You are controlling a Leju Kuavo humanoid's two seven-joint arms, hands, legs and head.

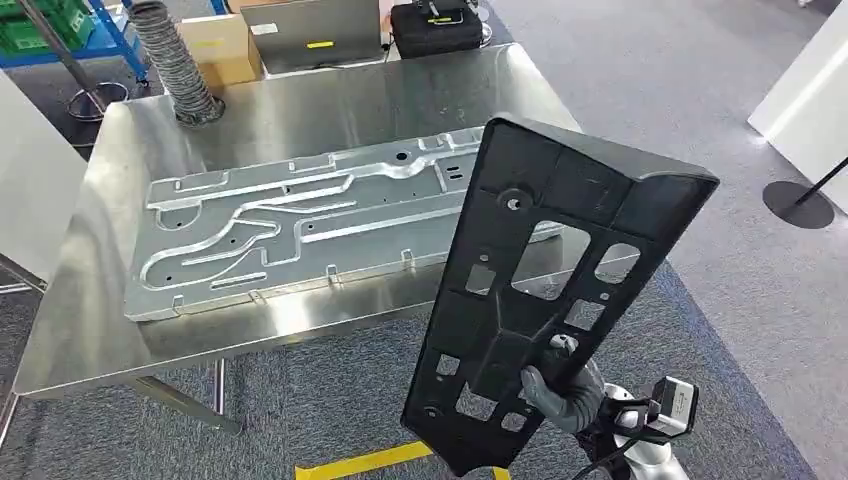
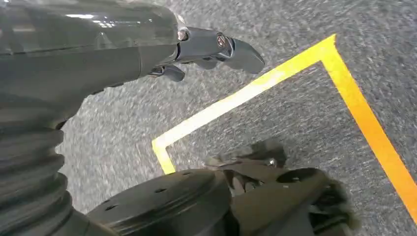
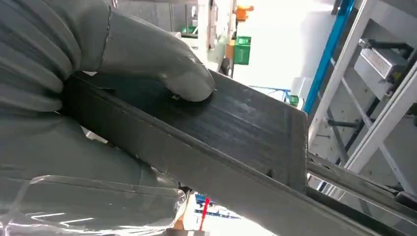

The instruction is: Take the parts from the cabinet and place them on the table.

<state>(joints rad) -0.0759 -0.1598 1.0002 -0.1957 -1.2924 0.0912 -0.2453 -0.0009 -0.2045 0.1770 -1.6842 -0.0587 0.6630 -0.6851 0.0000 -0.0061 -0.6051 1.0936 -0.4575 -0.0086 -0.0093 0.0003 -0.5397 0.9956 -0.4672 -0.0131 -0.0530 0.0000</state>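
Right hand (image 1: 560, 392) grips the lower end of a long black panel (image 1: 545, 280), raised and tilted above the near edge of the steel worktop (image 1: 90, 300). Left hand (image 2: 206, 49) hangs over taped floor, fingers apart, holding nothing. Farther back, a silver stamped plate (image 1: 300, 225) lies flat on the worktop.

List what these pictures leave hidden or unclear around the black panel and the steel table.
- Head view: the black panel, held by the right hand, covers the near right corner of the steel table and one end of the silver stamped plate.
- Right wrist view: the thumb hides the grip spot on the panel.
- Left wrist view: the left hand over blurred carpet.
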